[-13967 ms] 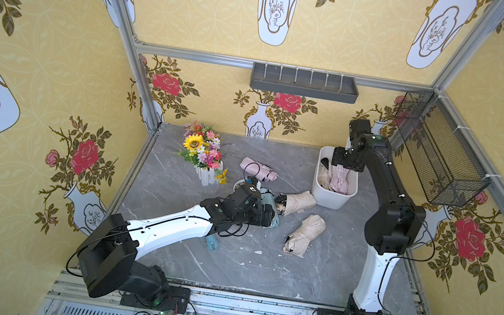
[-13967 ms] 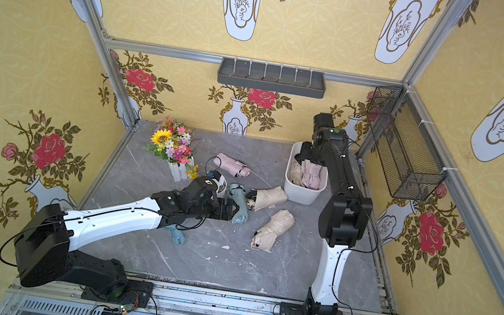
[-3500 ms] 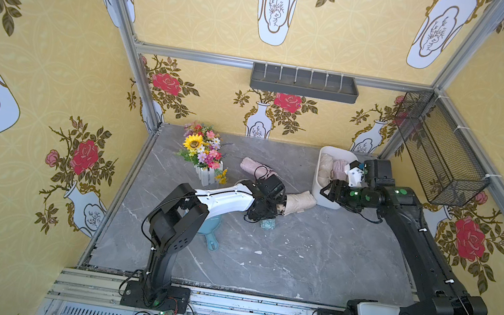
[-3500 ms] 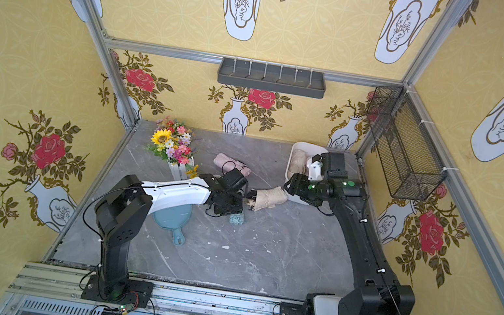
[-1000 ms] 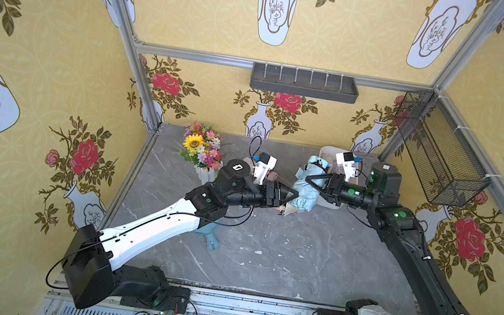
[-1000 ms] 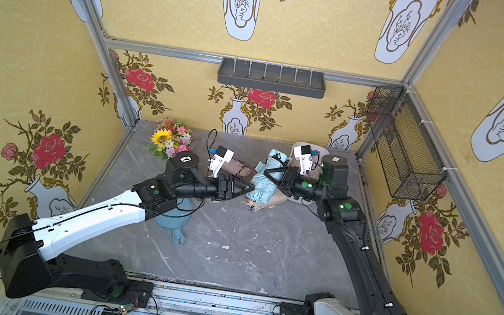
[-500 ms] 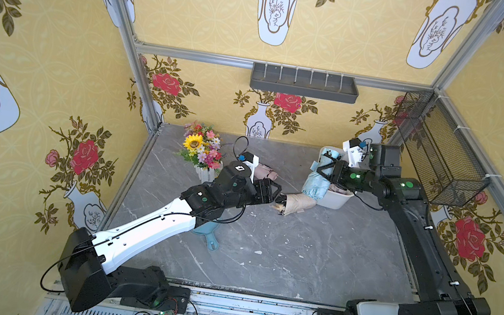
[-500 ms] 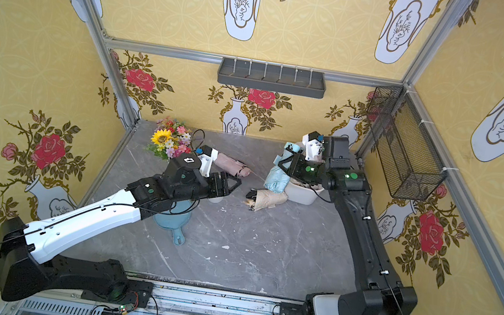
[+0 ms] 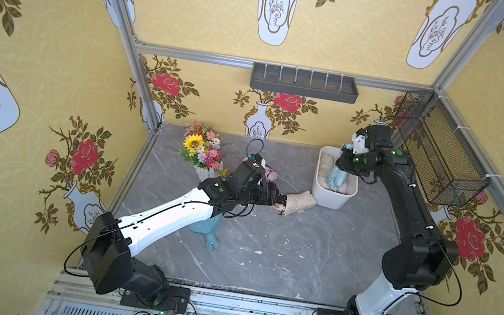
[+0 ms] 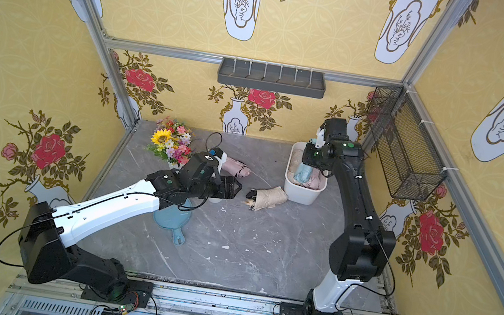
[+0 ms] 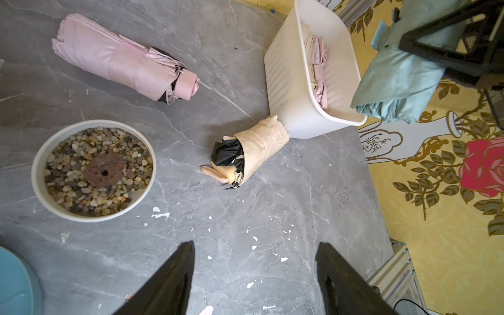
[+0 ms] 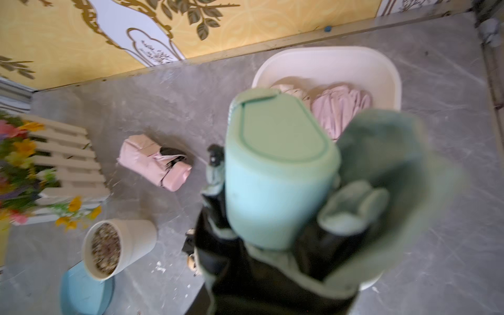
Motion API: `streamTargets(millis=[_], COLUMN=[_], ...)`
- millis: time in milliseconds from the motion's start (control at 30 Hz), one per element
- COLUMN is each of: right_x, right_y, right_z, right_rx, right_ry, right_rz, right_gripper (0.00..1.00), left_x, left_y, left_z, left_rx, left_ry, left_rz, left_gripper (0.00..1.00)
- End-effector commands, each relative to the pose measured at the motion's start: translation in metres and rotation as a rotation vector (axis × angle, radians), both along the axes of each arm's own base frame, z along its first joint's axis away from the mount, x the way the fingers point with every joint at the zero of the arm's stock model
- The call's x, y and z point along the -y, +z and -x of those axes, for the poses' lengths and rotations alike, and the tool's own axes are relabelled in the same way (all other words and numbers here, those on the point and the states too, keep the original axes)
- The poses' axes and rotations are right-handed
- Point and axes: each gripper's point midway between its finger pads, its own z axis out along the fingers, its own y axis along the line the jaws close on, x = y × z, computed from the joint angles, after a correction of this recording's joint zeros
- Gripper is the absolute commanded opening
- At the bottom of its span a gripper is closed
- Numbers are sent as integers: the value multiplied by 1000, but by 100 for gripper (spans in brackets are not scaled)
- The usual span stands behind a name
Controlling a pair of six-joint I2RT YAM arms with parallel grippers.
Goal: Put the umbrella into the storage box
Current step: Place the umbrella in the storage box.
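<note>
My right gripper [image 9: 343,170] [image 12: 261,245] is shut on a folded teal umbrella [image 9: 337,179] [image 10: 305,173] [image 12: 278,169], which hangs upright just above the white storage box [image 9: 332,202] [image 10: 303,198] [image 12: 327,56] at the back right. A pink umbrella [image 12: 341,106] and a beige one lie inside the box. Against the box's near wall, a beige umbrella [image 9: 298,202] [image 11: 256,150] lies on the table. Another pink umbrella [image 10: 235,166] [image 11: 120,58] lies further left. My left gripper [image 10: 237,185] [image 11: 255,245] is open and holds nothing, just left of the beige umbrella.
A flower bouquet [image 9: 200,150] in a slatted holder stands at the back left. A white pot of pebbles [image 11: 94,170] and a blue dish [image 10: 170,221] sit under my left arm. A black wire basket [image 9: 440,150] and a grey slotted tray [image 9: 303,82] hang on the walls.
My right arm has carried the teal umbrella from mid-table back to above the storage box. My left gripper has drawn back left, away from the teal umbrella.
</note>
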Motion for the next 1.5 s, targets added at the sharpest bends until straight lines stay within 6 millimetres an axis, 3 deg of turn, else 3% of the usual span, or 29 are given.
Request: streamTargets(millis=[0,367,633,700,767,833,933,1067,1200,1333,1467], right_x=[20,37,45,47,50,49,45,39,32,21,5], right_y=[-13,-91,-147,-159,-162,-154,-121,-51,-5,18,12], right_z=[-15,-43,-70,-73,-75,-76,-77,-66,-40,-3,37], right_rx=[-5,-131,-207,-233,-248,-231,-151,-11,59,87,67], right_ry=[-37,-73,-60,-54,-64,-62,-58,-69,-54,-35,-7], right_rz=[116,218,216,206,202,187,163,134,103,31,-74], right_gripper=[24,26,28,35,51,60,65,69,70,71,72], left_x=[2,24,38,41,43,44,45,43,38,37,49], left_y=[-6,-39,-51,-53,-55,-55,-55,-51,-50,-52,-55], left_z=[-2,-8,-15,-17,-19,-20,-20,-21,-20,-17,-5], left_rx=[8,-72,-89,-96,-103,-109,-114,-106,-83,-32,56], left_ry=[-33,-85,-111,-115,-117,-118,-111,-98,-95,-147,-335], left_rz=[-36,-58,-55,-65,-73,-74,-65,-63,-81,-108,-139], left_gripper=[75,76,76,76,76,76,75,75,75,75,75])
